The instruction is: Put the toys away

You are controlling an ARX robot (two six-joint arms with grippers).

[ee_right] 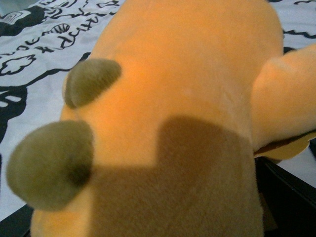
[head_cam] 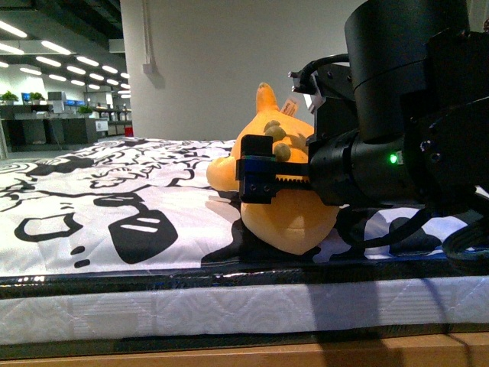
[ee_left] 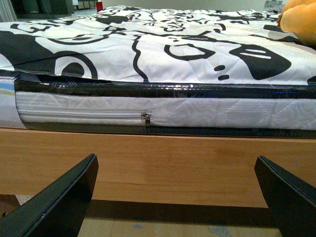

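Desk (head_cam: pixel 114 310) here is a bed: white quilted mattress (head_cam: pixel 229 306) on a light wooden frame (ee_left: pixel 163 168), side zipper visible in the left wrist view. A white sheet (head_cam: pixel 92 206) with black doodle print covers the top. One orange-yellow plush toy (head_cam: pixel 294 222) lies directly on the sheet, near the front edge, right of centre, olive bumps on its back.

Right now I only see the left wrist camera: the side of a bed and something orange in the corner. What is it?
Observer: An orange plush toy, lying on the black-and-white sheet near its front edge.
Operator: Is my other claw close to it?
Observer: Very close. The right claw is up against the toy's side, and the toy fills the right wrist view. I cannot tell if the claw is squeezing it.
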